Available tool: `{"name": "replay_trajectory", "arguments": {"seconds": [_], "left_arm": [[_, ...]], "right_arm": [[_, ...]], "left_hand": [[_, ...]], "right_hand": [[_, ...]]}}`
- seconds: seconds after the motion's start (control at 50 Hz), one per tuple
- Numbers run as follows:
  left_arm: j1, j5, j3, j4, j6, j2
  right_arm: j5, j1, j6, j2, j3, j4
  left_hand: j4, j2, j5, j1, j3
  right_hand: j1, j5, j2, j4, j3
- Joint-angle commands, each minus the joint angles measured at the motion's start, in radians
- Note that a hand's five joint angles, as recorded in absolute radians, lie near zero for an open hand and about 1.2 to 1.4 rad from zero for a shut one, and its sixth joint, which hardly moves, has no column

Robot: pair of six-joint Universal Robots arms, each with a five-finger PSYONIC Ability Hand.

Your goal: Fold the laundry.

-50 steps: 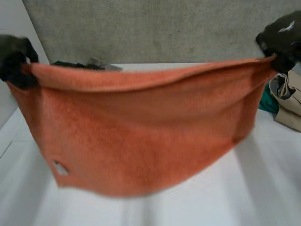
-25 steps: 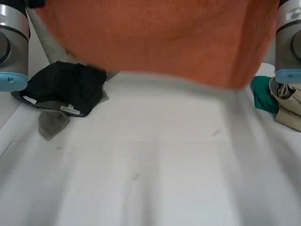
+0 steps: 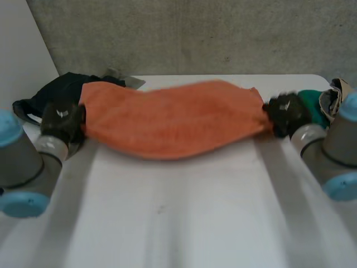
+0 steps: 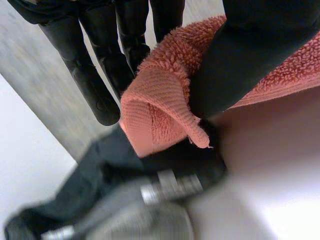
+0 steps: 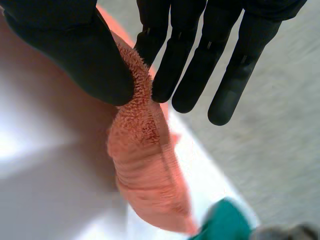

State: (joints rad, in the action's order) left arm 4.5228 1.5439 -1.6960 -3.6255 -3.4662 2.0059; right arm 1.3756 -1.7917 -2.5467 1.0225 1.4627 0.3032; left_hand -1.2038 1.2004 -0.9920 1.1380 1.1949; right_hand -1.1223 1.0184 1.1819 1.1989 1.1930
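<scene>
An orange towel (image 3: 173, 120) hangs stretched between my two hands, low over the far half of the white table (image 3: 184, 218). My left hand (image 3: 61, 120) pinches the towel's left end; in the left wrist view its thumb (image 4: 250, 55) presses the orange corner (image 4: 160, 115) against the fingers (image 4: 125, 45). My right hand (image 3: 285, 113) pinches the right end; in the right wrist view its thumb (image 5: 75, 45) and fingers (image 5: 175, 65) clamp the towel's edge (image 5: 145, 155).
A black garment (image 3: 47, 97) lies at the table's far left behind my left hand, also under that hand (image 4: 150, 170). A green cloth (image 3: 309, 106) and beige clothes (image 3: 334, 95) sit at the far right, the green cloth (image 5: 225, 220) near the towel's end.
The towel was held up wide, then lifted high, and is now lowered and stretched out low over the far part of the table. Both arms swung down and forward.
</scene>
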Motion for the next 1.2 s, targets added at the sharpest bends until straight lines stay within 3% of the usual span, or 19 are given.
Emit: {"name": "replay_trajectory", "arguments": {"seconds": [0.02, 0.08, 0.16, 0.28, 0.44, 0.58, 0.74, 0.86, 1.02, 1.2], "left_arm": [[0.022, -0.024, -0.096, -0.048, -0.099, 0.05], [0.022, -0.044, -0.116, -0.053, -0.113, 0.028], [0.022, -0.128, -0.162, -0.053, -0.123, -0.009], [0.032, -0.241, -0.201, -0.062, -0.172, -0.001], [0.035, -0.274, -0.225, -0.105, -0.269, 0.02], [0.055, -0.26, -0.229, -0.11, -0.281, 0.019], [0.093, -0.252, -0.289, 0.08, -0.217, -0.143], [0.148, -0.249, -0.284, 0.235, -0.211, -0.171], [0.183, -0.275, -0.252, 0.191, -0.241, -0.113], [0.164, -0.269, -0.194, 0.173, -0.275, -0.032]], "right_arm": [[0.016, -0.003, 0.042, -0.061, 0.062, 0.004], [0.023, -0.003, 0.033, -0.061, 0.073, -0.001], [0.023, -0.005, 0.013, -0.045, 0.082, -0.009], [0.019, -0.005, 0.003, -0.022, 0.1, -0.016], [0.019, -0.011, 0.003, -0.016, 0.107, -0.016], [0.023, -0.006, 0.005, -0.016, 0.107, -0.016], [0.022, 0.006, 0.008, -0.002, 0.11, -0.018], [0.017, 0.003, 0.008, -0.007, 0.113, -0.018], [0.02, -0.008, 0.013, -0.009, 0.12, -0.018], [0.019, -0.006, 0.014, -0.01, 0.12, -0.019]], "left_hand": [[-0.192, 0.196, -0.23, 0.258, 0.201], [-0.192, 0.196, -0.23, 0.258, 0.201], [0.296, -0.293, 0.259, -0.23, -0.287], [0.459, -0.455, 0.422, -0.393, -0.45], [0.427, -0.423, 0.389, -0.361, -0.418], [0.38, -0.376, 0.342, -0.314, -0.371], [0.377, -0.373, 0.339, -0.311, -0.368], [0.4, -0.397, 0.363, -0.334, -0.391], [0.377, -0.373, 0.34, -0.311, -0.368], [0.38, -0.376, 0.343, -0.314, -0.371]], "right_hand": [[-0.274, 0.203, 0.214, 0.197, 0.203], [-0.274, 0.203, 0.214, 0.197, 0.203], [-0.274, 0.203, 0.214, 0.197, 0.203], [-0.274, 0.203, 0.214, 0.197, 0.203], [-0.274, 0.203, 0.214, 0.197, 0.203], [-0.274, 0.203, 0.214, 0.197, 0.203], [-0.274, 0.203, 0.214, 0.197, 0.203], [-0.274, 0.203, 0.214, 0.197, 0.203], [-0.274, 0.203, 0.214, 0.197, 0.203], [-0.274, 0.203, 0.214, 0.197, 0.203]]}}
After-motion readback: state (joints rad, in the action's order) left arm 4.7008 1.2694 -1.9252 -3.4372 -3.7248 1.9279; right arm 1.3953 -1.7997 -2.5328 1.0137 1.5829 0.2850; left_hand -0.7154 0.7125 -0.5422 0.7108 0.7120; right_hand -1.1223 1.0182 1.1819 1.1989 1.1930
